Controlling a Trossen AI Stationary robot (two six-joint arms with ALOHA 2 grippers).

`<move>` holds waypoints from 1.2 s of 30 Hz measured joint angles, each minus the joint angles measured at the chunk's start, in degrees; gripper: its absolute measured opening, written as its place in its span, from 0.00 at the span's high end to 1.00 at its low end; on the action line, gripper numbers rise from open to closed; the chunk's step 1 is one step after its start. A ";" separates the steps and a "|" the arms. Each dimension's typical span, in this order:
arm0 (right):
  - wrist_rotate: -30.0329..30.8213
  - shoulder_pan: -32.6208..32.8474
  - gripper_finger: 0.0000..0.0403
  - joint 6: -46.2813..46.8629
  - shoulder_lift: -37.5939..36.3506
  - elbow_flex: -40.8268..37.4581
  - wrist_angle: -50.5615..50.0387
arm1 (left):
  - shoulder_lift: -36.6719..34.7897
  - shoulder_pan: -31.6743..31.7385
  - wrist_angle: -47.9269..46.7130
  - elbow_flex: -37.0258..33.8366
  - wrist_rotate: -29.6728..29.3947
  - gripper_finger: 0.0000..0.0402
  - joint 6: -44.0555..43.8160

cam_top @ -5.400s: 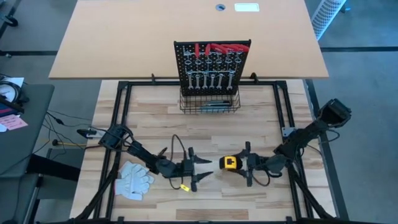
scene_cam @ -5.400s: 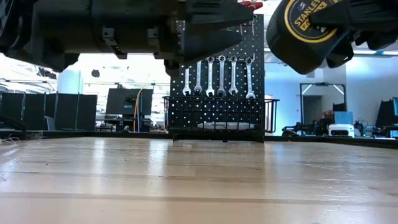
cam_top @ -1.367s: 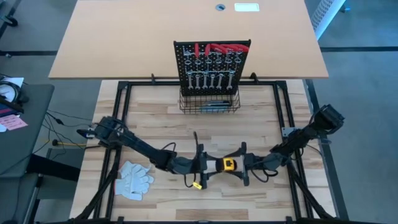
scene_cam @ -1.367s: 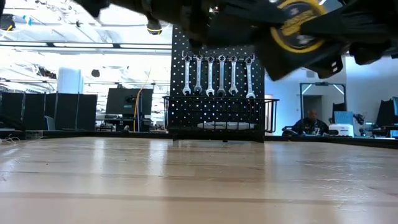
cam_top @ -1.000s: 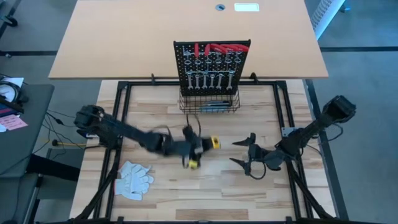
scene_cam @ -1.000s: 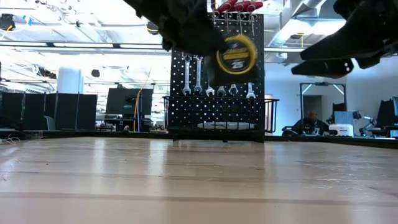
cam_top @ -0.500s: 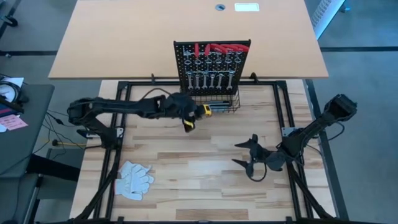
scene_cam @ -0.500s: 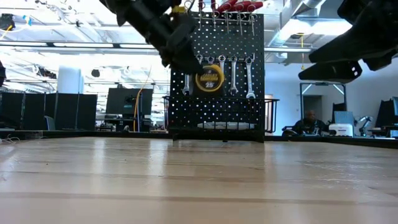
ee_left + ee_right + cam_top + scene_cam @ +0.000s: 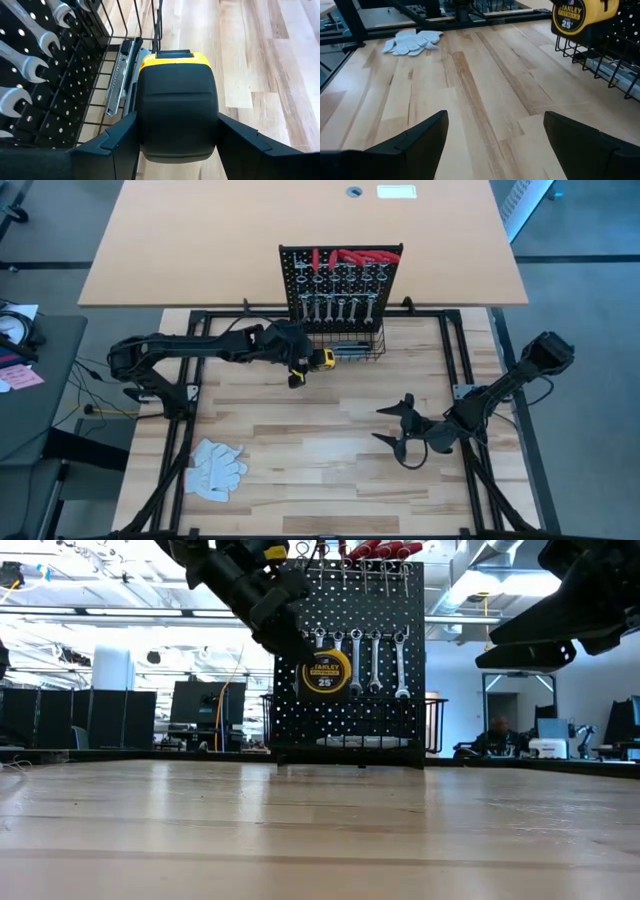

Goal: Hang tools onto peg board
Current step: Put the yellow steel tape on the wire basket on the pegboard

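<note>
Spanning the lower half of the high view, wooden table [image 9: 330, 480] carries both arms. Peg board [image 9: 341, 285] stands upright at top centre, silver wrenches [image 9: 338, 308] and red-handled pliers [image 9: 350, 257] hung on it, wire basket [image 9: 340, 348] along its base with a grey utility knife [image 9: 119, 80] inside. Left gripper [image 9: 312, 360], centre of frame just left of the basket's front edge, clamps the yellow-black tape measure [image 9: 324, 358] between its fingers, held off the table. Right gripper [image 9: 392, 424], lower right of centre, hangs with jaws spread wide, nothing in them. White gloves [image 9: 216, 468] lie lower left.
</note>
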 joint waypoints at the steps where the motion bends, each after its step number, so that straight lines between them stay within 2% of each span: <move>1: -0.03 -0.01 0.16 0.00 0.02 0.00 0.00 | -0.31 0.29 -0.22 0.00 0.39 0.46 0.32; 9: -0.10 0.62 0.16 0.93 0.02 -0.04 0.02 | -0.15 3.72 -3.41 0.00 4.46 0.46 2.66; 16: -0.13 0.97 0.16 1.11 0.02 -0.04 0.29 | -0.12 4.55 -3.50 0.00 4.84 0.46 5.74; 31: -0.22 0.93 0.16 1.18 0.04 0.35 1.07 | 5.34 4.91 -1.27 -0.07 4.46 0.45 7.14; 36: -0.25 0.94 0.16 1.13 0.04 0.48 0.85 | 5.36 4.91 -0.91 -0.04 4.10 0.40 6.87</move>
